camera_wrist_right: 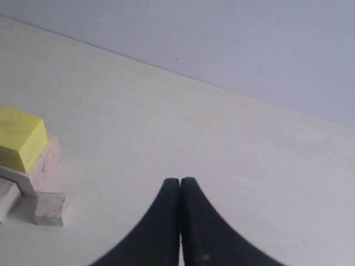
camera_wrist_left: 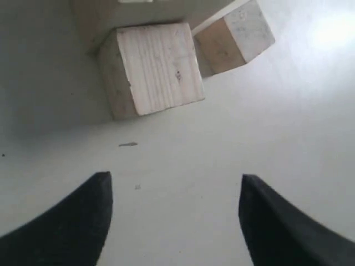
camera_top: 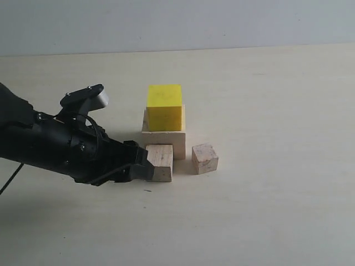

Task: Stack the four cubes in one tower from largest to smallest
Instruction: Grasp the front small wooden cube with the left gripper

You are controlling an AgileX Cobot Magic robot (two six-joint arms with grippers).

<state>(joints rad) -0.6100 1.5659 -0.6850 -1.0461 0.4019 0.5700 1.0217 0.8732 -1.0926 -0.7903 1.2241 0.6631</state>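
Observation:
The bright yellow cube [camera_top: 165,107] sits on the large pale wooden cube [camera_top: 164,139], making a two-cube tower. In front of it on the table stand the medium pale cube [camera_top: 160,162] and, to its right, the small pale cube [camera_top: 204,158]. My left gripper [camera_top: 145,166] is low at the medium cube's left side. In the left wrist view this gripper [camera_wrist_left: 175,188] is open and empty, with the medium cube [camera_wrist_left: 152,69] ahead of its tips and the small cube [camera_wrist_left: 236,36] beyond. My right gripper [camera_wrist_right: 180,182] is shut and empty, far from the yellow cube [camera_wrist_right: 19,136].
The pale table [camera_top: 277,210] runs back to a grey wall [camera_top: 222,22]. The left arm's black body [camera_top: 50,144] lies across the table's left side. The right arm does not show in the exterior view.

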